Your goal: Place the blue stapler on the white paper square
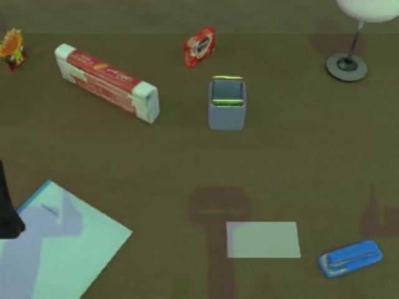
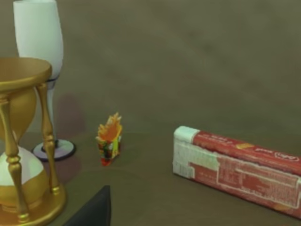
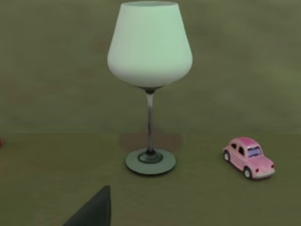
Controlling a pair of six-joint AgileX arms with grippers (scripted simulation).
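Blue stapler lies flat on the table, just to the right of the white paper square, apart from it and angled a little. Nothing rests on the paper. I judge the task not yet begun: the grasp, the lift, the short carry to the paper and the release all remain.

My left arm shows only as a dark shape at the table's left edge, well away from the paper, over the corner of a large light-cyan sheet. I cannot tell whether its claw is apart or together. My right arm does not appear from above; its claw's state I cannot tell either.

The right arm looks the natural choice, the stapler lying on that side of the paper.
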